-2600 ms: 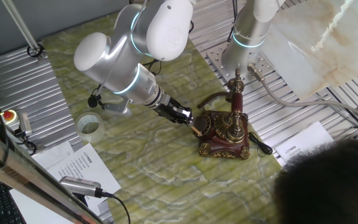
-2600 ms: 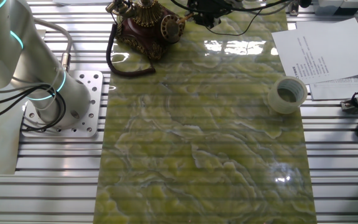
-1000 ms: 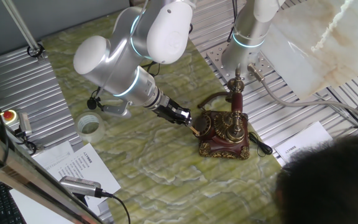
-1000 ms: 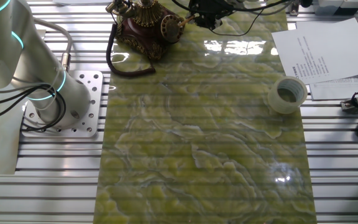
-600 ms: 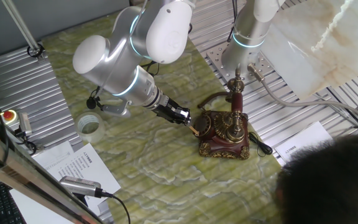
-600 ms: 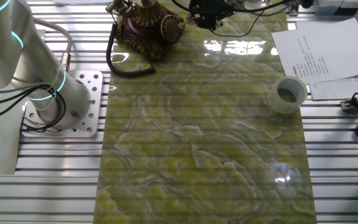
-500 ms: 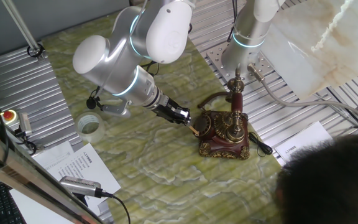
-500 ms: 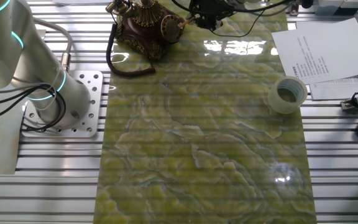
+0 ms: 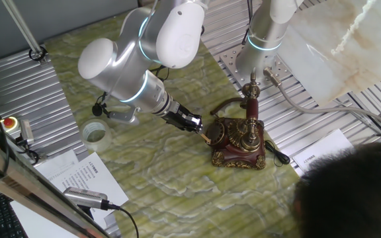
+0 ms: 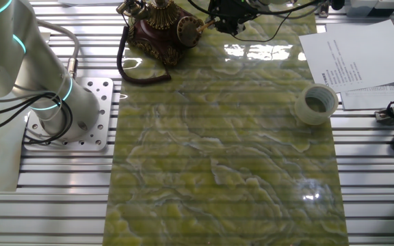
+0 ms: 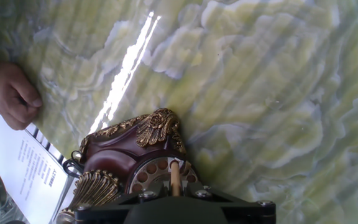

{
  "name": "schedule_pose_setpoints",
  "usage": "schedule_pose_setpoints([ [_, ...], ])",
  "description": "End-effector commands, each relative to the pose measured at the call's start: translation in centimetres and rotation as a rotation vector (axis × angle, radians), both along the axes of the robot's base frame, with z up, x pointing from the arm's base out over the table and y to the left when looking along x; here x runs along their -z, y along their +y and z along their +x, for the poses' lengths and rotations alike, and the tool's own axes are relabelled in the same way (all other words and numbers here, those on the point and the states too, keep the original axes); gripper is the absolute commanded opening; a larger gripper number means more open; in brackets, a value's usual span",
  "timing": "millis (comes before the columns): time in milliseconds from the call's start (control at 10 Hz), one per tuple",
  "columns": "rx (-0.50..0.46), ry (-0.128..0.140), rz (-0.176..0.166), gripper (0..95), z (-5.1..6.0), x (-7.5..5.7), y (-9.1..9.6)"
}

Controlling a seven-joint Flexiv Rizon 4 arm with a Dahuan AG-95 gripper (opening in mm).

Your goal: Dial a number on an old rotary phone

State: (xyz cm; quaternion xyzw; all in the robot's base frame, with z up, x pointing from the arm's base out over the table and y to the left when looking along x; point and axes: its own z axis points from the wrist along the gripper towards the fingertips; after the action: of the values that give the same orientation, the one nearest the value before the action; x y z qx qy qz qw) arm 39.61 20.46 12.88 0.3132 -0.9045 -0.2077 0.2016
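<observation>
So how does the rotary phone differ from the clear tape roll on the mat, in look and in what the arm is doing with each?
The old rotary phone is dark red-brown with brass trim and a tall handset cradle; the tape roll is a low, clear ring. The gripper is at the phone's dial, with a thin stick reaching into a finger hole, while the tape roll sits alone, away from the arm. Both rest on the green marbled mat.

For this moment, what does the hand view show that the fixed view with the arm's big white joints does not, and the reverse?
Only the hand view: a person's hand on the mat edge. Only the fixed view: the white arm, the clear tape roll, the handset upright on its cradle, the black cord. Both: the old rotary phone on the green marbled mat.
</observation>
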Motion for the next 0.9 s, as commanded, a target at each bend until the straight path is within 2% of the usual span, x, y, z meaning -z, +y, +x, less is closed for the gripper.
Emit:
schedule_pose_setpoints([
  [100,0.000,0.000,-0.002,0.0,0.02,0.06,-0.08],
  [900,-0.002,0.000,-0.016,0.0,0.17,0.48,-0.68],
])
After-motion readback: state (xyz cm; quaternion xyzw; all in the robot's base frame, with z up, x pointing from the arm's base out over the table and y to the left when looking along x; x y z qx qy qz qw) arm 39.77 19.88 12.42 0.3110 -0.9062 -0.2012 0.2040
